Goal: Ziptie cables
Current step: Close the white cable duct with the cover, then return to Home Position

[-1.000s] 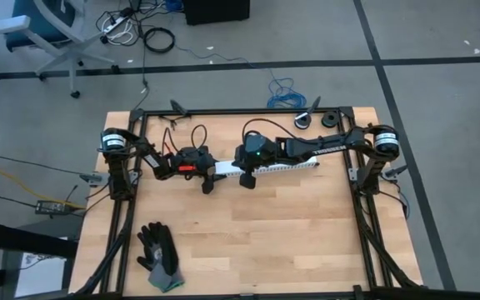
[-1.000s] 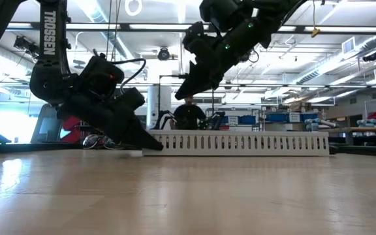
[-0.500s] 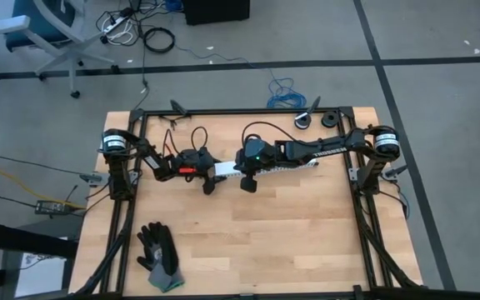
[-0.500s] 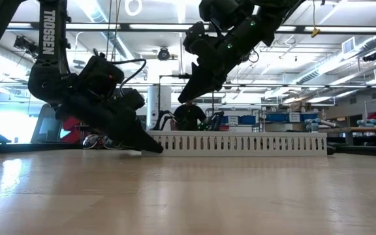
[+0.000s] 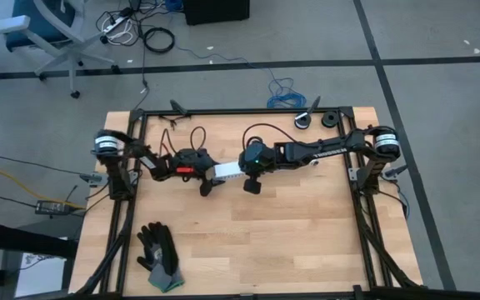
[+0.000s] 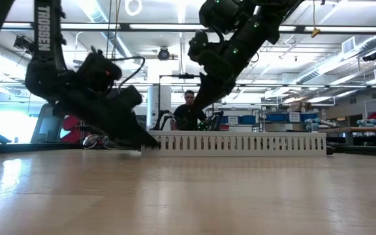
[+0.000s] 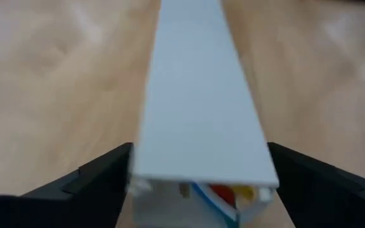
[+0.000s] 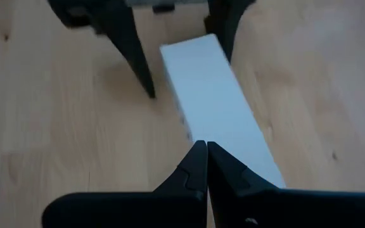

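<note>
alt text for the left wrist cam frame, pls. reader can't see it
A long white slotted strip with a flat cover runs away across the wooden table, its near end sitting between the left gripper's two spread dark fingers. Red, yellow and blue cables show inside the strip's open end.

The cables [image 7: 224,190] show only as short ends, red, orange-yellow and one blue-edged, tucked inside the open end of a long white slotted duct [image 7: 198,107] that lies flat on the desk [image 5: 307,233]. Its lid hides the rest of them. The ziptie cannot be made out in any view.
</note>
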Tool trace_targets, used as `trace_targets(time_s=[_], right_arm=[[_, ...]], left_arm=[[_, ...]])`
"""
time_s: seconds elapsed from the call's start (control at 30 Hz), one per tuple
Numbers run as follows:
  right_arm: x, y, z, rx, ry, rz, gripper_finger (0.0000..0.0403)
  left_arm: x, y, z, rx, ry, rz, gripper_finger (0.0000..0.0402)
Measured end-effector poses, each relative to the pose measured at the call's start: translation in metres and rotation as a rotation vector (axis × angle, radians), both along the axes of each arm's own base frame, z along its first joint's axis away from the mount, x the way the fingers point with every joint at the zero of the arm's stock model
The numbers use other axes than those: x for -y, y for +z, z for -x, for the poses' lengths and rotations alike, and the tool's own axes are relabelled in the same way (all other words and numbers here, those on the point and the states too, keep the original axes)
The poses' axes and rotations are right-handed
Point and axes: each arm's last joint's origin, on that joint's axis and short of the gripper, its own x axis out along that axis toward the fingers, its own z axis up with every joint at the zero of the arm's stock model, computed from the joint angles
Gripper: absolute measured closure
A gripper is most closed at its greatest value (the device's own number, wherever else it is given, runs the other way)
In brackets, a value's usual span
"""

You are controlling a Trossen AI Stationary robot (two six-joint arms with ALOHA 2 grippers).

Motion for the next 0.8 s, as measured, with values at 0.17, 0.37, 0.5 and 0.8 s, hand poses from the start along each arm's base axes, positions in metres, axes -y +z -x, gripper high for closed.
trace_targets(time_s=[0.17,0.37,0.5,0.8], right_arm=[[0.001,-0.001,0.005,-0.047,-0.003,-0.004,0.0403],[0.004,0.016,0.019,-0.07,-0.013,-0.002,0.0403],[0.005,0.025,0.039,-0.032,-0.023,-0.001,0.0403],[0.009,-0.009,0.121,0.159,-0.186,-0.082,0.0403]], left_arm=[[0.004,0.029,0.013,0.047,-0.006,-0.031,0.0039],[0.009,0.064,0.034,0.025,-0.03,-0.089,0.0039],[0.013,0.084,0.048,0.04,-0.021,-0.143,0.0039],[0.021,0.1,0.082,0.163,0.023,-0.217,0.0039]])
